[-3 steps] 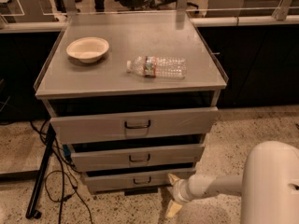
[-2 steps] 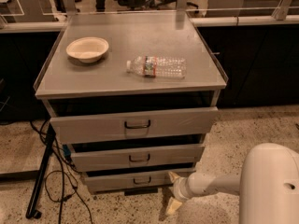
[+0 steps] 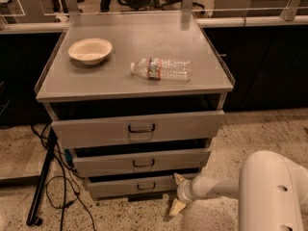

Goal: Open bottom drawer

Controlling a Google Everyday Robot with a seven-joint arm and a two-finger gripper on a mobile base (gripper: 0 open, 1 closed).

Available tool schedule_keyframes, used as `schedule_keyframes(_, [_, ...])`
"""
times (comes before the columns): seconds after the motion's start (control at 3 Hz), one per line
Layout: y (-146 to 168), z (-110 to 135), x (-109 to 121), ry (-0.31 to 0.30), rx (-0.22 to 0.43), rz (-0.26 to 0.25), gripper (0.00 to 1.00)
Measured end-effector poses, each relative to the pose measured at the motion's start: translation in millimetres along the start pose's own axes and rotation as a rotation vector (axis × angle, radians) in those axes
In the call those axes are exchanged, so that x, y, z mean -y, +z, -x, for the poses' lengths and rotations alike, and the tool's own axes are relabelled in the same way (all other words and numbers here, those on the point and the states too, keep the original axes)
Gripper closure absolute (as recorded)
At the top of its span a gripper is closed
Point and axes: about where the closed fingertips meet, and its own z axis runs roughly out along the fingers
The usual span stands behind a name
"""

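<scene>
A speckled stone floor [image 3: 240, 129] fills the lower part of the frame, with dark panelling behind it and a pale ledge running across the top. In the centre stands a grey metal cabinet [image 3: 144, 32] with a flat top and three drawers stacked down its front.

The bottom drawer [image 3: 113, 187] sits at the lower centre of the frame, just above the floor. Its grey front is the shortest and narrowest of the three. A small dark loop handle [image 3: 146, 186] sits at its middle, and a dark gap shows above its upper edge. Above it are the middle drawer [image 3: 106, 165] and the tall, wide top drawer [image 3: 96, 131], each with the same kind of handle.

The white robot arm [image 3: 274, 191] reaches in from the lower right corner. Its claw [image 3: 177, 193] is at the right end of the bottom drawer, low near the floor. Its two tan fingers [image 3: 179, 178] are spread apart, one above the other, with nothing between them. The upper finger is against the drawer's right end.

On the cabinet top, a cream bowl [image 3: 90, 50] rests at the upper left. A clear plastic water bottle [image 3: 161, 69] lies on its side nearer the centre, apart from the bowl.

At the lower left, black cables [image 3: 60, 186] trail over the floor beside a black leaning pole [image 3: 41, 186].
</scene>
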Motion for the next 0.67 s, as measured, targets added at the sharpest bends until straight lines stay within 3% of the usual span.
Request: schedule_keyframes(0.67, [23.8, -6.0, 37.8, 0.041, -0.014, -0.004, 0.0])
